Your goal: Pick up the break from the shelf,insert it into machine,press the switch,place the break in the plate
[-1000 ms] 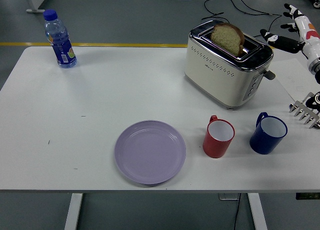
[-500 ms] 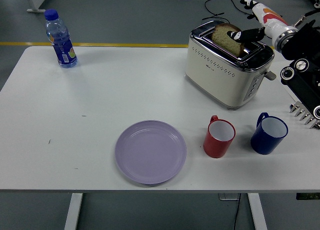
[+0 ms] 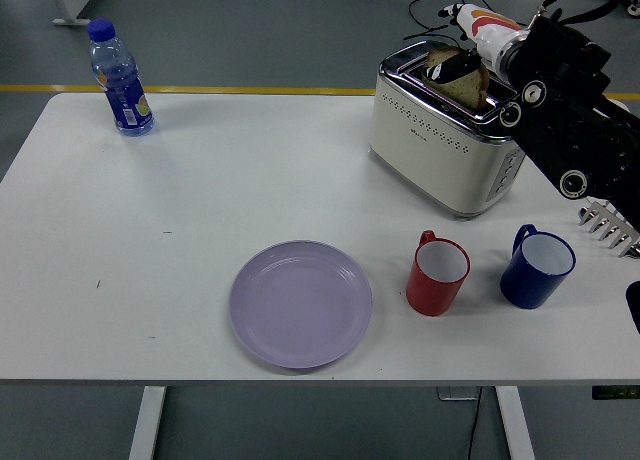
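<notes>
Head view: right hand point(image 3: 462, 52) reaches over the toaster point(image 3: 455, 130), fingers at the bread point(image 3: 466, 77) in its slot; grip cannot be told.

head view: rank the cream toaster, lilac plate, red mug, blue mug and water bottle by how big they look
1. Cream and chrome toaster
2. Round lilac plate, close behind
3. Clear blue-capped water bottle
4. Red mug and blue mug: alike, not ranked

Right hand point(image 3: 462, 42) on bread slice point(image 3: 462, 78) in toaster point(image 3: 450, 145), purple plate point(image 3: 300, 303), red mug point(image 3: 437, 273), blue mug point(image 3: 537, 267)
</notes>
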### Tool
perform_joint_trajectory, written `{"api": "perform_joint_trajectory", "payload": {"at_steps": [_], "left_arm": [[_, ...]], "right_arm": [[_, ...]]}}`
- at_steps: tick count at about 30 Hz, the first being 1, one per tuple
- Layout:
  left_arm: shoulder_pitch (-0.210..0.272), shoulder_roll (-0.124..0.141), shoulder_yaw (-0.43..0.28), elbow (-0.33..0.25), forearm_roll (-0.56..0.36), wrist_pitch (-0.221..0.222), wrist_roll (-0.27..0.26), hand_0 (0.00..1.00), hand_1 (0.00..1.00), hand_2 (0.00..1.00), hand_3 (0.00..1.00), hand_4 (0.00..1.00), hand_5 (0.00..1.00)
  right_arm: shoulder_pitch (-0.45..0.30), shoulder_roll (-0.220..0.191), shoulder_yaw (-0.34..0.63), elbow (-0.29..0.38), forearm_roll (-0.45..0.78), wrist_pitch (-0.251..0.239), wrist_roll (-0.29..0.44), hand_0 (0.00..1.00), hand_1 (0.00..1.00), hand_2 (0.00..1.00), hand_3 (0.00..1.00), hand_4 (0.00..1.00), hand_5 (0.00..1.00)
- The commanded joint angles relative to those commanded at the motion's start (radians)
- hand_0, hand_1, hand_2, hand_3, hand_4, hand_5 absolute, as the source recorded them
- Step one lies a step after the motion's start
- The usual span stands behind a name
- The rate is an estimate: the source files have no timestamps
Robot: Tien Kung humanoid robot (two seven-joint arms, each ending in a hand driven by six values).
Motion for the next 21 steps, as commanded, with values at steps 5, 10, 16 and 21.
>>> {"api": "perform_joint_trajectory", "payload": {"at_steps": [5,10,16,21], "left_arm": [[-0.002,0.001,0.000,0.000,0.004,0.001,0.001,0.658,0.570,0.582,0.614,0.322,0.989],[-0.011,0.000,-0.015,0.000,0.027,0.002,0.008,0.657,0.570,0.581,0.618,0.323,0.988],[-0.018,0.000,-0.038,0.000,0.053,0.008,0.013,0.657,0.570,0.581,0.614,0.324,0.986],[-0.018,0.002,-0.034,0.000,0.051,0.010,0.014,0.657,0.570,0.581,0.615,0.325,0.985]], "right_arm": [[0.049,0.053,-0.027,-0.098,-0.054,0.014,-0.010,0.843,0.790,0.831,0.905,0.785,0.318],[0.079,0.074,-0.047,-0.158,-0.085,0.023,-0.015,0.789,0.739,0.768,0.879,0.789,0.293],[0.117,0.092,-0.106,-0.225,-0.076,0.044,-0.024,0.661,0.615,0.637,0.835,0.787,0.288],[0.139,0.093,-0.150,-0.266,-0.067,0.048,-0.019,0.632,0.588,0.616,0.817,0.785,0.284]]}}
